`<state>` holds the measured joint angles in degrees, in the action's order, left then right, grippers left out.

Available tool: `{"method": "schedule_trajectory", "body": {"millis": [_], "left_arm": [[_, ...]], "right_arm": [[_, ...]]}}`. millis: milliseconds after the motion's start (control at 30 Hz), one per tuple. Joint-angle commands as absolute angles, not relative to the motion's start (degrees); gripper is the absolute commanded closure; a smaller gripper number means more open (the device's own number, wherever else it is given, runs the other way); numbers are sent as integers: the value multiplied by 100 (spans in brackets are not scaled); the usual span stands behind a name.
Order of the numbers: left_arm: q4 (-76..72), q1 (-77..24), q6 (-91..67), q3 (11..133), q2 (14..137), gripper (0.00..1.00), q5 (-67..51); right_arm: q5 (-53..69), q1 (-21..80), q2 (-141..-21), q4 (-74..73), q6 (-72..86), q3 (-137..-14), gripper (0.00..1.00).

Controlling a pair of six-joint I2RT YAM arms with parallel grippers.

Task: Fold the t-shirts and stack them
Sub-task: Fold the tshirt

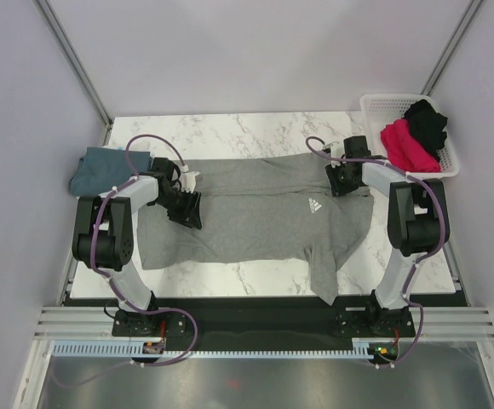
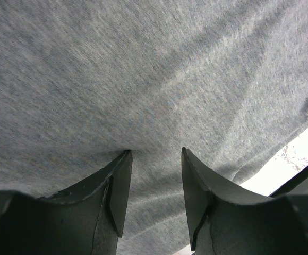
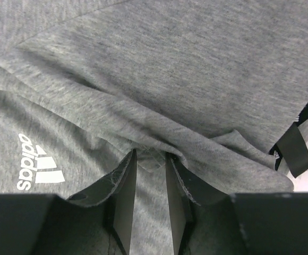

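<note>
The grey t-shirt [image 1: 264, 213] was spread across the middle of the marble worktop [image 1: 255, 128], white logo [image 1: 314, 205] facing up, one sleeve hanging off the near edge. The left gripper [image 2: 155, 180] sat pressed on its left part, fingers apart with only flat cloth between them, gripping nothing. The right gripper [image 3: 151, 175] had its fingers pinched on a ridge of the grey fabric. A teal t-shirt [image 1: 102, 169] lay folded at the far left. Pink [image 1: 407, 145] and black [image 1: 427, 122] shirts sat in the white basket [image 1: 381, 104].

Marble table [image 1: 255, 128]: grey t-shirt [image 1: 255, 213], teal t-shirt [image 1: 98, 169], basket [image 1: 375, 106].
</note>
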<state>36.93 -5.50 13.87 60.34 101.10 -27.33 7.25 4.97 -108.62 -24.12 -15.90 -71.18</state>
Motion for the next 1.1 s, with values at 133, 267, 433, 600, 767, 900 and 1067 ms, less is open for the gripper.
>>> {"method": "schedule_trajectory", "body": {"millis": [133,267,433,600,767,900,1067], "left_arm": [[3577,-580,1318,5933,10108,50,-2426],[3577,-580,1318,5915,10081,50,-2434],[3577,-580,1310,5950,10090,50,-2461],[3542,-580,1266,6003,10134,50,-2549],[3516,-598,1239,6038,10151,50,-2637],[3498,-598,1239,6003,10090,50,-2646],[3481,-589,1248,5889,9950,50,-2575]], "right_arm": [[721,466,-10943,-2250,-1626,-7242,73],[756,466,-10803,-2259,-1644,-7216,89],[791,475,-10495,-2408,-1565,-7146,91],[861,597,-9976,-2706,-1468,-7058,91],[967,685,-9660,-2891,-1301,-6900,89],[958,703,-9606,-2900,-1345,-6610,87],[879,703,-9720,-2839,-1406,-6504,83]]}}
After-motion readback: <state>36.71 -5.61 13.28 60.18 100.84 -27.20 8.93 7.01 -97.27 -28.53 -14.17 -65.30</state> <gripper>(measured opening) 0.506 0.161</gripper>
